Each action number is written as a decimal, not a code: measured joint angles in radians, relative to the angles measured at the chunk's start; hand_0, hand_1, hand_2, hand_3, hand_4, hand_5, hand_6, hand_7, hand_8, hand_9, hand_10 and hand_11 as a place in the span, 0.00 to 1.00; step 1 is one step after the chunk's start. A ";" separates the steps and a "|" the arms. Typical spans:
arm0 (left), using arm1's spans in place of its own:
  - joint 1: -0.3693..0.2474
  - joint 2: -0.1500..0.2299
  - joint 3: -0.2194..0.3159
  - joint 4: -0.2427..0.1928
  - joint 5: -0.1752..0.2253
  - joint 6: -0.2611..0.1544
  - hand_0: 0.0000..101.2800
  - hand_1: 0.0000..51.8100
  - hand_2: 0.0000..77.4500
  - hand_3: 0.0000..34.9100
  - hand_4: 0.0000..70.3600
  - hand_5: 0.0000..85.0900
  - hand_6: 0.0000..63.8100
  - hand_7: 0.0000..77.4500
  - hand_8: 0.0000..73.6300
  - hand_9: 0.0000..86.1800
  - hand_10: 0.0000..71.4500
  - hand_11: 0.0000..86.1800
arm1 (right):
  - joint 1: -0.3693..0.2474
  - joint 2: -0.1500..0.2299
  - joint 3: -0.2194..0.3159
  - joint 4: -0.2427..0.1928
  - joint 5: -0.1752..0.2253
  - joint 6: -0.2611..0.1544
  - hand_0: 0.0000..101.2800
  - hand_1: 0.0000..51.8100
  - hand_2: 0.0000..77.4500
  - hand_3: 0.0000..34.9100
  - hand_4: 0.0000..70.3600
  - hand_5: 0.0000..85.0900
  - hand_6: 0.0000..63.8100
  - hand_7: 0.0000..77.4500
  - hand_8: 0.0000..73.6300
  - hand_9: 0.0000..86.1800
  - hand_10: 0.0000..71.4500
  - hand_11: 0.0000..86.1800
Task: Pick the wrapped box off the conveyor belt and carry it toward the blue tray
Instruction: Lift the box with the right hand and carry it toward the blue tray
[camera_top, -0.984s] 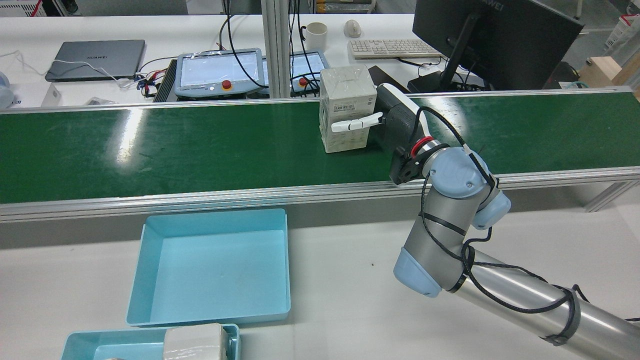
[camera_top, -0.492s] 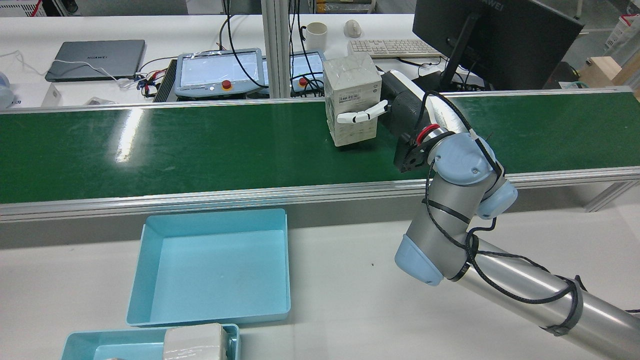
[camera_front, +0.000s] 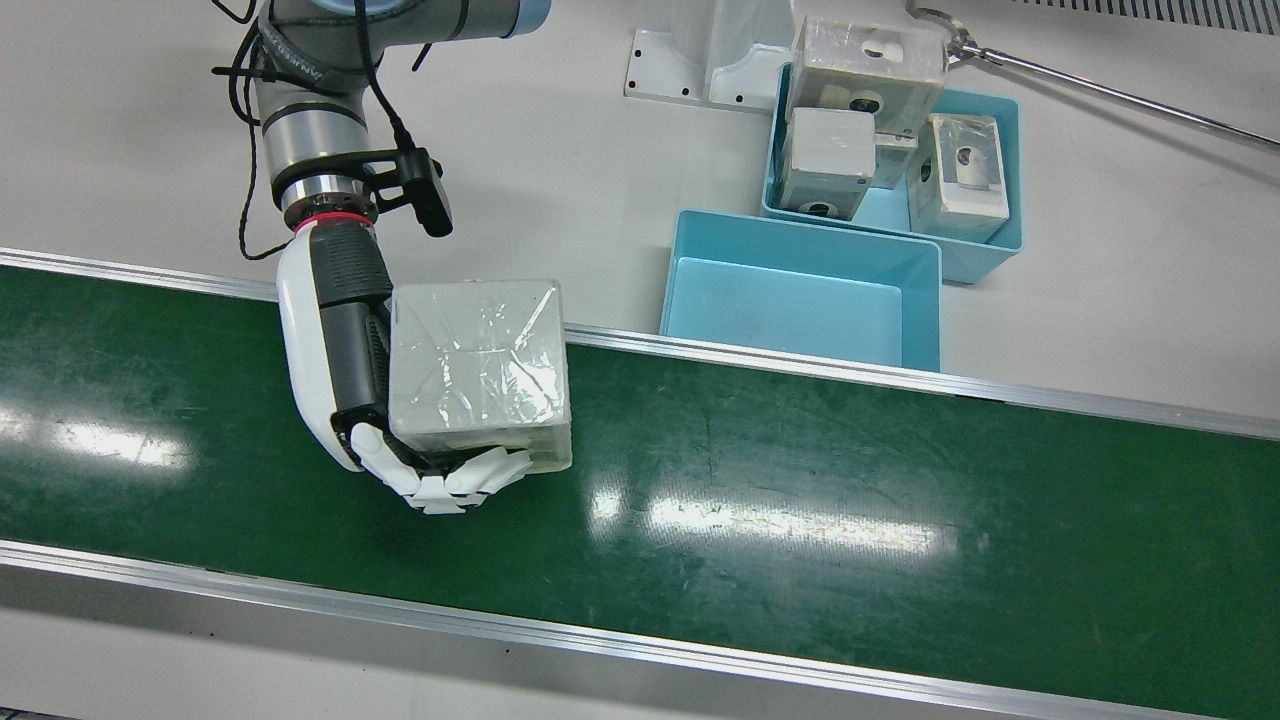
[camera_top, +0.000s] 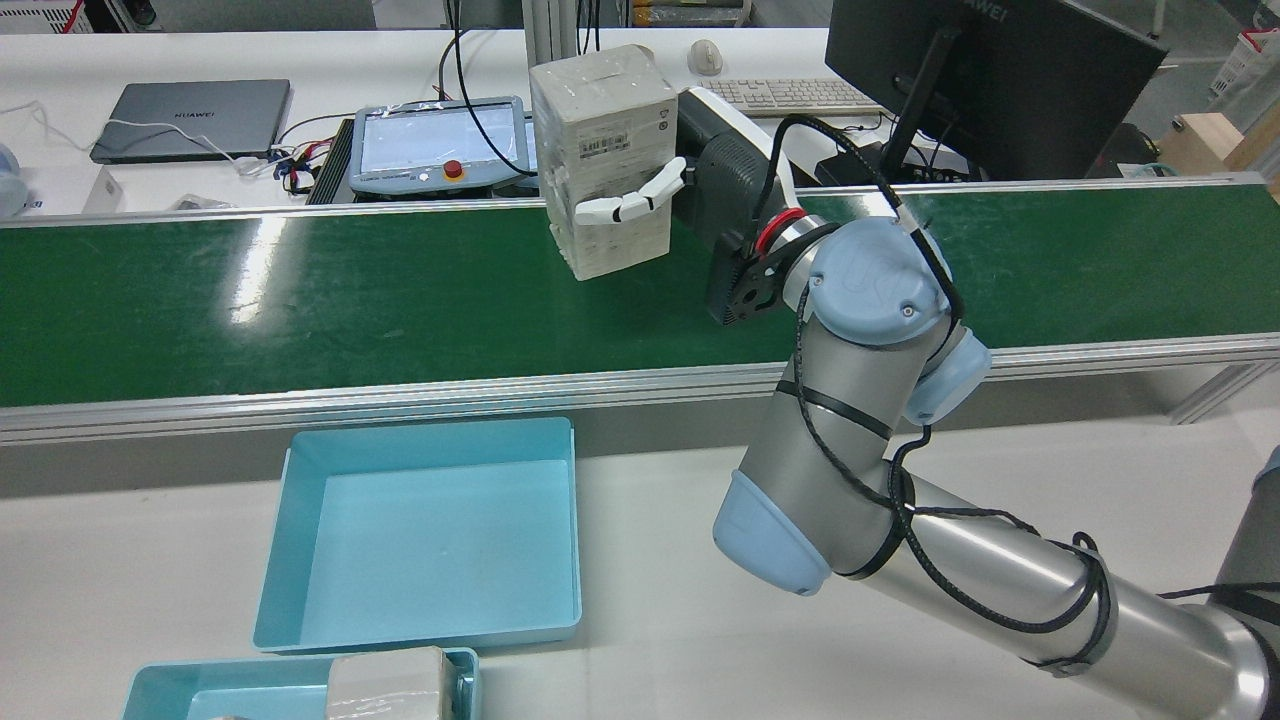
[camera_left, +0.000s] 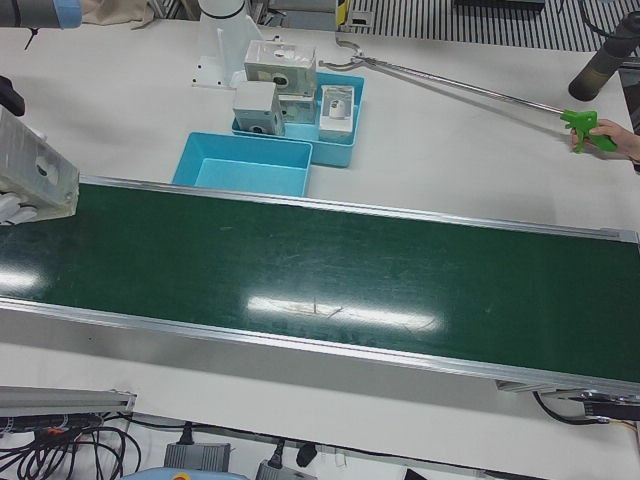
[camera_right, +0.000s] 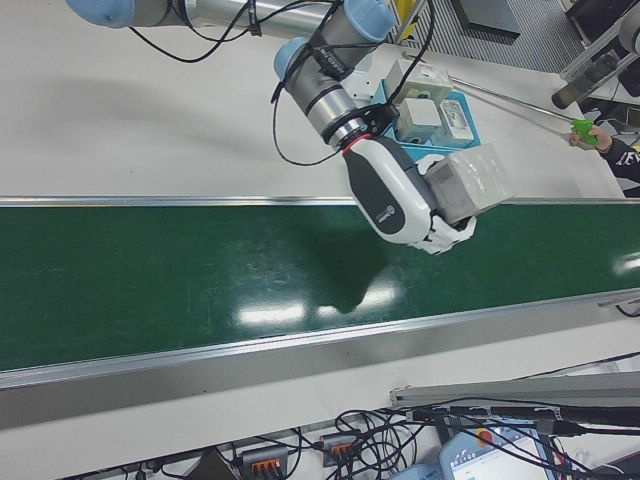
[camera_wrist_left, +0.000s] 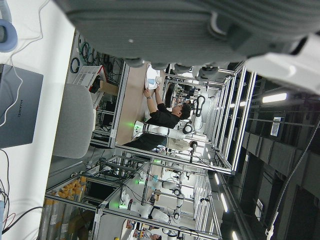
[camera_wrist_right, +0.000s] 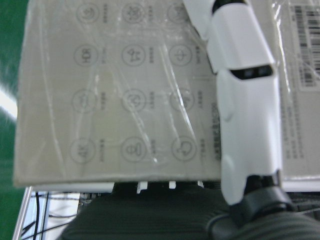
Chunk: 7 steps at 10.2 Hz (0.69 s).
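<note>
Your right hand (camera_top: 640, 200) is clamped on the wrapped box (camera_top: 600, 150), which sits left of centre in the upper part of the rear view, lifted clear of the green conveyor belt (camera_top: 300, 300) and tilted slightly. One finger lies across the labelled near face while the others curl around the far side, as the front view shows at lower left. Judge the box as stiff cardboard under slick, wrinkled plastic film: it should not crush, but the film could slide under the white fingers (camera_front: 470, 480), so hold it by opposite flat faces around mid-height and avoid jerks. It looks bulky rather than heavy. The belt is glossy and flat, bordered by an aluminium rail (camera_top: 400, 395) you must clear. The blue tray (camera_top: 430, 530) sits empty on the white table at lower left of the rear view, with open room around it; a second tray (camera_front: 990, 245) just in front of it already holds boxes. Your left hand shows only in its own camera, too close to tell its state.
</note>
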 joint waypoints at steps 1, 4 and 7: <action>0.000 0.000 0.000 0.000 0.000 0.000 0.00 0.00 0.01 0.00 0.00 0.01 0.01 0.01 0.01 0.01 0.01 0.01 | -0.031 0.032 0.008 -0.019 -0.003 0.001 0.51 0.16 0.39 0.00 0.36 0.54 0.54 0.42 0.36 0.64 0.49 0.45; 0.000 0.000 0.000 0.000 0.000 0.000 0.00 0.00 0.01 0.00 0.00 0.01 0.01 0.01 0.01 0.01 0.01 0.01 | -0.145 0.119 -0.004 -0.040 -0.001 0.004 0.52 0.16 0.39 0.00 0.36 0.54 0.60 0.41 0.39 0.64 0.51 0.46; 0.000 0.000 0.000 0.000 0.000 0.000 0.00 0.00 0.01 0.00 0.00 0.01 0.01 0.01 0.01 0.01 0.01 0.01 | -0.264 0.203 -0.070 -0.042 0.004 0.005 0.53 0.16 0.39 0.00 0.37 0.54 0.61 0.41 0.39 0.64 0.52 0.46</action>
